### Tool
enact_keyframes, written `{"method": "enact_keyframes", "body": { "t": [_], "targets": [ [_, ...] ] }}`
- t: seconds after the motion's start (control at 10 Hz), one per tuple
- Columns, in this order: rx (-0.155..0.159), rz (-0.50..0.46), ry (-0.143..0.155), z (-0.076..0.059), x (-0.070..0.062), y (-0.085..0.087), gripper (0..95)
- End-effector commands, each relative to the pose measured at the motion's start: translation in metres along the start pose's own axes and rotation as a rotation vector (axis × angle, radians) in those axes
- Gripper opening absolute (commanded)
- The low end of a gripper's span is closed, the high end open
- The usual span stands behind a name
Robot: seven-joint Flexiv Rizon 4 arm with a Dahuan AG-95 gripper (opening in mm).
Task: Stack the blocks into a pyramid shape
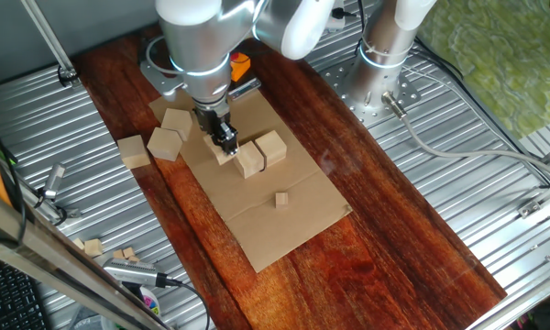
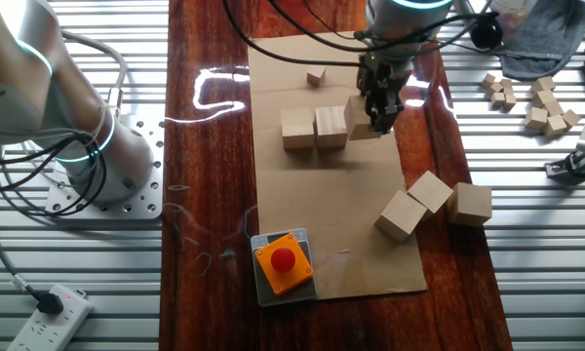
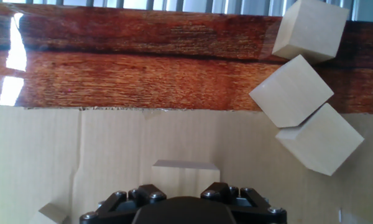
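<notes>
While we are looking down at the cardboard (image 2: pixel 273 107), our claw (image 2: pixel 378 115) is squeezing one block (image 2: pixel 359 119) between its fingers. This block is held in the air, above the end of a row of two blocks (image 2: pixel 315 128) that are touching each other. Three spare blocks (image 2: pixel 435 203) are waiting in a bunch, well apart, toward the orange box (image 2: pixel 283 263). In the hand view, the claw's body is hiding most of the held block, and parts of the fingers are showing on both sides.
</notes>
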State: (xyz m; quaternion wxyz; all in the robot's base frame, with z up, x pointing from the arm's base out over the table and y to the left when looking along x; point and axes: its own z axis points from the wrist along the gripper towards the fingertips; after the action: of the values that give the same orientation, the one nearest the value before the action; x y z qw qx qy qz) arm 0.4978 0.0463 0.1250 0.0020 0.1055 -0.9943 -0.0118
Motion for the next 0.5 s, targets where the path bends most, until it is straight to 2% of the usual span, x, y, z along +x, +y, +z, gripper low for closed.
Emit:
{"method": "enact_keyframes", "body": {
  "t": [0.1,0.3,0.5],
  "targets": [
    [-0.003,0.049,0.009,0.0000,-0.0002,0.0002,0.0],
    [-0.020,0.058,0.017,0.0000,-0.0002,0.0002,0.0],
    [-0.023,0.051,0.023,0.0000,-0.0002,0.0002,0.0]
  ]
}}
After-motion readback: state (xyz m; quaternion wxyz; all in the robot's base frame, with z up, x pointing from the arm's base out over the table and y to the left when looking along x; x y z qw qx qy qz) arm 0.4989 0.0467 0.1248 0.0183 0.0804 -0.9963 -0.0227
